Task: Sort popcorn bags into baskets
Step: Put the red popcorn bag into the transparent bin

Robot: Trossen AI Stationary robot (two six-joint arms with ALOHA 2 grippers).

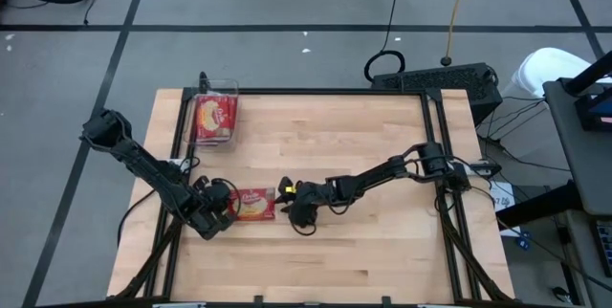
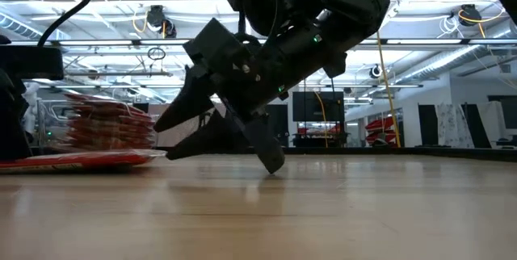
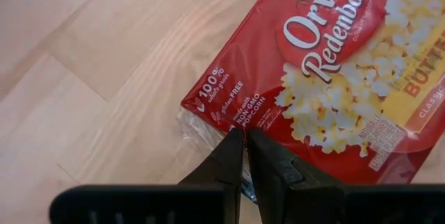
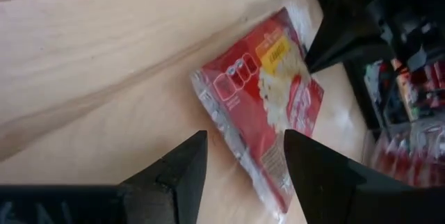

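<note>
**Lift the pinched bag cleanly toward the basket**

Left gripper is clenched on the clear edge seam of the popcorn bag, lying flat on the table. Right gripper, open, is moving in on the bag's free end; the basket sits farther back

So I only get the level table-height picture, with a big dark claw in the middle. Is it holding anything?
Observer: No. That right gripper is open, and the popcorn bag lies flat just beyond its fingers.
Operator: Where's the other arm?
Observer: The left gripper is shut on that bag's clear edge, at the opposite end.
Operator: And that red stack on my left?
Observer: Popcorn bags in a clear basket at the table's far left corner.
</note>
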